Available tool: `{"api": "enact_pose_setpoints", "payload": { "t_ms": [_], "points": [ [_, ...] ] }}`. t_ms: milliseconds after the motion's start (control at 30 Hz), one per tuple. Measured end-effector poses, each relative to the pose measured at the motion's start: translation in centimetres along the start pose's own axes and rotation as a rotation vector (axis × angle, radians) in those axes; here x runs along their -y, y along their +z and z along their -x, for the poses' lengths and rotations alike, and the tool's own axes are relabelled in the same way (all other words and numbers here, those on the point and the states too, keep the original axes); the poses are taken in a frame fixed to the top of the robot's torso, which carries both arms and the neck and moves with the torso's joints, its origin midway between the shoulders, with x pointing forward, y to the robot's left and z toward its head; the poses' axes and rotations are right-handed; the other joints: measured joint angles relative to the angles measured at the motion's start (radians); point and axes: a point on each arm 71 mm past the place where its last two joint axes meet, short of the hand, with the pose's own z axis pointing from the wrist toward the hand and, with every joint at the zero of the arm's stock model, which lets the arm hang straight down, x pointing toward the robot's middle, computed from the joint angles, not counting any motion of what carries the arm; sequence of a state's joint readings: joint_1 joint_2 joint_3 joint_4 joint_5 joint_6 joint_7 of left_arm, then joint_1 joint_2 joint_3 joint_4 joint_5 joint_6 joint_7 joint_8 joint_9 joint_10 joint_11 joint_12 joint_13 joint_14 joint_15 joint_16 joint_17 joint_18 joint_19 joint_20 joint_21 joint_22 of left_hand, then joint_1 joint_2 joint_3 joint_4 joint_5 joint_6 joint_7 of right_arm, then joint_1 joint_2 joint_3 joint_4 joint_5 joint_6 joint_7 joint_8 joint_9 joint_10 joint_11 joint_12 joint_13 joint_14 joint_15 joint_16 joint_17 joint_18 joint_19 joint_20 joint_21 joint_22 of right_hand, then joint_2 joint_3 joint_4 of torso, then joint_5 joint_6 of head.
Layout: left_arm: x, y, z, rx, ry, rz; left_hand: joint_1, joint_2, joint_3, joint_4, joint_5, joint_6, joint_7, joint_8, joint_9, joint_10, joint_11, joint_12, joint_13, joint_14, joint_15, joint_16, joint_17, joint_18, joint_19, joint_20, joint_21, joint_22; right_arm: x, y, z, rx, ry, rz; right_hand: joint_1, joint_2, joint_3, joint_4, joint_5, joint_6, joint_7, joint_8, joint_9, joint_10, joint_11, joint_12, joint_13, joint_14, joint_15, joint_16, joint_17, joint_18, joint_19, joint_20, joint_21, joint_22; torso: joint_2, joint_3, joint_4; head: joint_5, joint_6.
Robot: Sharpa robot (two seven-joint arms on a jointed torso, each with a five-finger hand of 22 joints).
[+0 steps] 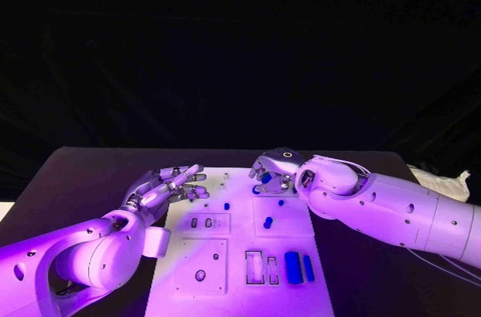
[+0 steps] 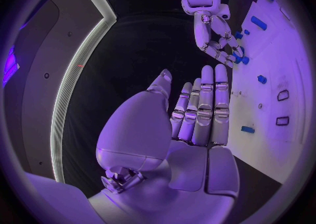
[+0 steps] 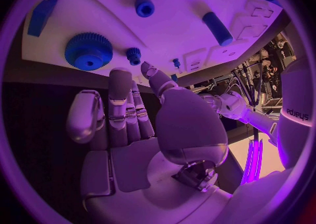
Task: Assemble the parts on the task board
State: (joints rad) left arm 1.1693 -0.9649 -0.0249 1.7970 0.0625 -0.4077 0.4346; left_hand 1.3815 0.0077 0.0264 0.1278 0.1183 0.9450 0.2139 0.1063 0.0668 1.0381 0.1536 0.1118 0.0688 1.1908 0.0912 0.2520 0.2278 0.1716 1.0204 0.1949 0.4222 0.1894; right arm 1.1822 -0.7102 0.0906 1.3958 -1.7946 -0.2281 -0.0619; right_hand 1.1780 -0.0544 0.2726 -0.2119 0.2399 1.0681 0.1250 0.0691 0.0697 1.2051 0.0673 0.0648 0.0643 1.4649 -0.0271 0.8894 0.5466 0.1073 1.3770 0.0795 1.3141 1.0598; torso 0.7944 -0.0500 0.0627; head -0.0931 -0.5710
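On the near end of the task board [image 1: 190, 275], at about 5 o'clock from its centre, two blue bars [image 1: 299, 267] lie side by side, just beside two rectangular slots. At the middle of the board there is one short blue peg [image 1: 267, 222], and two smaller blue pieces [image 1: 226, 206] lie farther up. In the right wrist view I count one big blue gear [image 3: 88, 51], one small gear [image 3: 134, 54] near it, one round knob [image 3: 144, 6], one cylinder [image 3: 217, 28] and one wedge [image 3: 41, 15]. The black table [image 1: 90, 181] gives wide free room at 9 o'clock and 3 o'clock of the board. The left hand [image 1: 167, 189] hangs over the board's left edge, fingers straight, close together, holding nothing. The right hand [image 1: 274, 172] is at the far end, at 12 o'clock, fingers bent down around a blue piece; I cannot tell if it grips it.
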Motion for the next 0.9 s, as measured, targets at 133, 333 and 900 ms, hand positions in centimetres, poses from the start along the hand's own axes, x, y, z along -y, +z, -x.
{"api": "enact_pose_setpoints", "payload": {
  "t_ms": [133,333,900],
  "points": [
    [0.00,0.00,0.04,0.001,0.000,0.002,0.000,0.000,0.000,0.000,0.000,0.000,0.000,0.000,0.000,0.000,0.000,0.000,0.000,0.000,0.000,0.000,0.002,0.000,0.000,0.000,0.000,0.000,0.06,-0.05,-0.11,-0.022,-0.018,-0.009,0.004,-0.004,0.000,0.009,0.000,0.000,0.000,0.000,0.000,-0.003,-0.003,0.000,0.001,0.000,0.000,0.041,0.043,0.000,0.000,0.000,0.019,0.028,0.004,-0.0003,0.0005,0.000,0.001],
    [-0.01,0.00,0.13,0.003,0.001,0.006,0.000,0.000,0.000,0.000,0.000,0.000,0.000,-0.001,0.000,-0.001,0.001,-0.004,-0.001,0.000,0.000,0.000,0.004,0.000,0.000,0.000,0.000,0.001,0.17,-0.17,-0.37,-0.065,-0.032,-0.020,0.004,-0.004,-0.001,0.022,-0.006,0.000,0.000,0.000,0.000,-0.004,-0.004,0.000,0.001,0.000,0.000,0.095,0.105,-0.015,0.003,0.003,0.043,0.069,0.009,0.0002,0.0011,-0.002,0.001],
    [-0.07,0.03,0.21,0.005,0.000,0.015,0.000,0.000,-0.003,-0.003,0.000,0.000,0.000,-0.004,0.000,-0.004,0.003,-0.004,-0.001,0.000,0.000,0.000,0.007,0.000,0.000,0.000,0.004,0.002,0.22,0.04,-0.54,-0.107,-0.035,-0.029,0.034,0.018,0.051,0.059,-0.051,0.017,-0.009,0.000,0.003,-0.003,-0.004,0.000,0.002,0.000,0.000,0.190,0.211,-0.015,0.003,0.003,0.061,0.086,0.016,-0.0010,0.0042,-0.005,0.004]
  ]
}}
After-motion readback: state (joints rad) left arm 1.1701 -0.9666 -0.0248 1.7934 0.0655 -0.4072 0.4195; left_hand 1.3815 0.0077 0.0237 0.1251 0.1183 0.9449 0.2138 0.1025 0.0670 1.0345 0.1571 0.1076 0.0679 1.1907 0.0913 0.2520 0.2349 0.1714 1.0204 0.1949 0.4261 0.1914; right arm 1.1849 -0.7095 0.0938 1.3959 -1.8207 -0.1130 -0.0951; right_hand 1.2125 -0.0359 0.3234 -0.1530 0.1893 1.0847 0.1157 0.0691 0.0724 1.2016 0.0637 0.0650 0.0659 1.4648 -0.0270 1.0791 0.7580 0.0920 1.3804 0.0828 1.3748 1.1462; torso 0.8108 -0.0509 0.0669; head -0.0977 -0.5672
